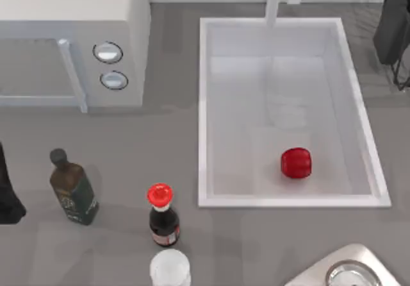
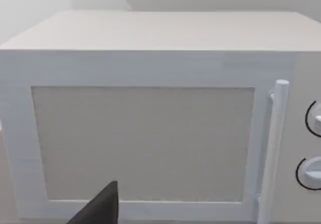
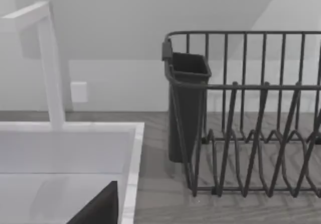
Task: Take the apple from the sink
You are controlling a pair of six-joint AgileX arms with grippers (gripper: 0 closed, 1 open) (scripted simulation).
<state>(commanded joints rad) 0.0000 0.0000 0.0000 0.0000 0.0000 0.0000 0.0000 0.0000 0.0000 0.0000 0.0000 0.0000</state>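
Observation:
The apple, a small glossy red ball, lies on the flat bottom of the sink near its front edge. The sink is a large white rectangular basin with a raised pale rim at the table's right half, and its corner shows in the right wrist view. My left gripper is parked at the table's far left edge, far from the sink, facing the microwave. A dark part of my right gripper shows over the sink's far right rim, well away from the apple.
A white microwave stands at the back left. A dark green bottle, a red-capped sauce bottle and a white container stand front left. A dark dish rack is back right, a white tap behind the sink, a steel basin front right.

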